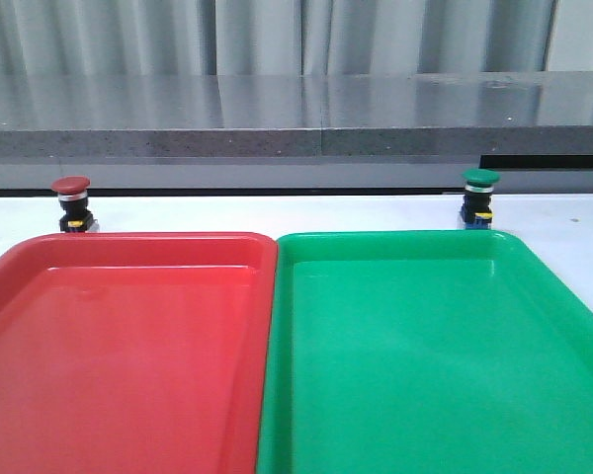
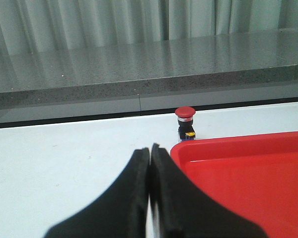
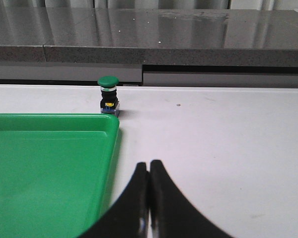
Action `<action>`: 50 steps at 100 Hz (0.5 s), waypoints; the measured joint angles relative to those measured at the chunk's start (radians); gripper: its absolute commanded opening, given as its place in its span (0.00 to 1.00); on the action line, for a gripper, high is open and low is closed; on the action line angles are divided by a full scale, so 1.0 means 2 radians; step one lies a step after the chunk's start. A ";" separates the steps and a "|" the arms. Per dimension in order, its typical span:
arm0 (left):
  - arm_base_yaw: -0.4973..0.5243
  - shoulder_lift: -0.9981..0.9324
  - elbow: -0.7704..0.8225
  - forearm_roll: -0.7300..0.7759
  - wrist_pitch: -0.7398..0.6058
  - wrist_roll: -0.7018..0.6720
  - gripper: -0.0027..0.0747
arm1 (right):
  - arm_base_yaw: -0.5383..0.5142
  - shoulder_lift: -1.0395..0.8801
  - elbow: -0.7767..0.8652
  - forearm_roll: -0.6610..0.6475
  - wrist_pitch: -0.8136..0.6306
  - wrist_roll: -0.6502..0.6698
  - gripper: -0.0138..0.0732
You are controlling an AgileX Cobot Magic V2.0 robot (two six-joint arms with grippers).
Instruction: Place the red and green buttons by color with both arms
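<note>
Left wrist view: left claw (image 2: 150, 151) clenched, empty, low over white bench (image 2: 64, 153), well short of red button (image 2: 185, 123) upright just behind red tray (image 2: 248, 168). Right claw (image 3: 149, 167) likewise clenched, green button (image 3: 109, 95) upright beyond green tray (image 3: 44, 163) corner. Next, likely: spread each claw, reach forward level, close around black bodies beneath caps, avoiding tray rims.

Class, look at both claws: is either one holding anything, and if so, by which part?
Nothing is held. The left claw and right claw are both shut on nothing, away from the red button and green button.
</note>
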 measured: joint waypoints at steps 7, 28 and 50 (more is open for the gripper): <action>0.000 0.000 0.000 0.000 0.000 0.000 0.01 | 0.000 0.000 0.000 0.000 0.000 0.000 0.08; 0.000 0.000 0.000 0.000 0.000 0.000 0.01 | 0.000 0.000 0.000 0.000 0.000 0.000 0.08; 0.000 0.000 0.000 -0.015 -0.008 0.000 0.01 | 0.000 0.000 0.000 0.000 0.000 0.000 0.08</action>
